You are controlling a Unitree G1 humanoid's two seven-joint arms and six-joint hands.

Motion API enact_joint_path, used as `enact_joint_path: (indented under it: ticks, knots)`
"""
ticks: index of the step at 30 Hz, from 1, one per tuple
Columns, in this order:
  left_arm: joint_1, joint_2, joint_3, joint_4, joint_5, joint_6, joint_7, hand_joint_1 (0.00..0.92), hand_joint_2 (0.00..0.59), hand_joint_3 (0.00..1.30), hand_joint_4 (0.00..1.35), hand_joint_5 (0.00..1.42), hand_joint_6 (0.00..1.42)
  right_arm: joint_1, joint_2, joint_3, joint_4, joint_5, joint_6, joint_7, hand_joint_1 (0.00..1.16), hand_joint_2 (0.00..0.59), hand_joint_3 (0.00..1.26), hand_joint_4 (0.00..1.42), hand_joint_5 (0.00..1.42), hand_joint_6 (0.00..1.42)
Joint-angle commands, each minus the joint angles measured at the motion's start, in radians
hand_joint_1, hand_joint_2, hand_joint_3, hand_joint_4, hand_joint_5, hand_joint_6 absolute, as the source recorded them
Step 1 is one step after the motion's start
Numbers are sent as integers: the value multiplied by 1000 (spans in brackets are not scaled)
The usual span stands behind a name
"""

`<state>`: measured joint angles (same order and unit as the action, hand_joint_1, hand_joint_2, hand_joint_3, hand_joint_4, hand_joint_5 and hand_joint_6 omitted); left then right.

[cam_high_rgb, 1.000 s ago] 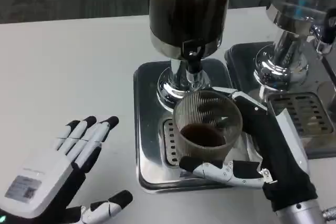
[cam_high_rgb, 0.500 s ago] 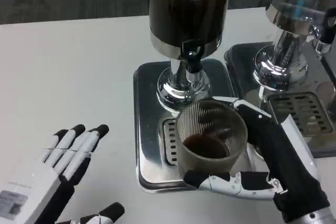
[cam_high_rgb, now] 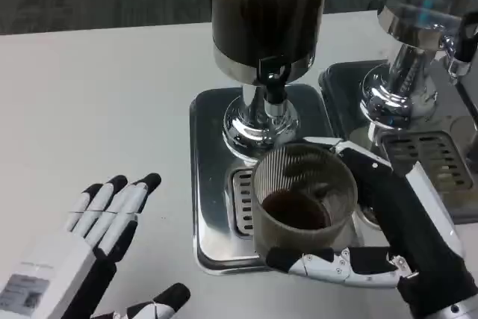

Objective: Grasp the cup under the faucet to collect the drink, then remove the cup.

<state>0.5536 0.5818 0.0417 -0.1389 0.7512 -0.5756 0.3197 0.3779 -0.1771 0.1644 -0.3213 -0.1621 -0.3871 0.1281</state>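
The right robot hand (cam_high_rgb: 403, 237) wraps its fingers around the cup (cam_high_rgb: 302, 203), which holds dark drink, over the tray (cam_high_rgb: 213, 184) just in front of the faucet (cam_high_rgb: 273, 84). The left robot hand (cam_high_rgb: 82, 259) hovers spread and empty above the tabletop (cam_high_rgb: 97, 110), well apart.

Cup (cam_high_rgb: 302, 199): above drip tray (cam_high_rgb: 213, 177), at 6 o'clock from faucet (cam_high_rgb: 274, 84).
Left hand (cam_high_rgb: 82, 259): at 8 o'clock from the tray.

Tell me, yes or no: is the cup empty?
No: the ribbed cup, gripped by the right hand, holds dark liquid at its bottom.
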Motion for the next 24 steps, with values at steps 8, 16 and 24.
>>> enact_joint_path:
  ticks: [8, 16, 24]
  knots:
    - [18, -22, 5, -22, 5, 11, -15, 0, 197, 0, 0, 0, 0, -2, -5, -15, -31, 42, -3, 22, 1086, 147, 514, 619, 835, 1206]
    - [21, -26, 4, -23, 2, 11, -23, 0, 197, 0, 0, 0, 0, 7, -2, -18, -38, 40, -2, 19, 1087, 147, 523, 620, 835, 1206]
    - [20, -36, 0, -25, 5, 17, -31, 0, 197, 0, 0, 0, 0, 14, -1, -27, -44, 46, 3, 20, 1088, 147, 525, 620, 835, 1190]
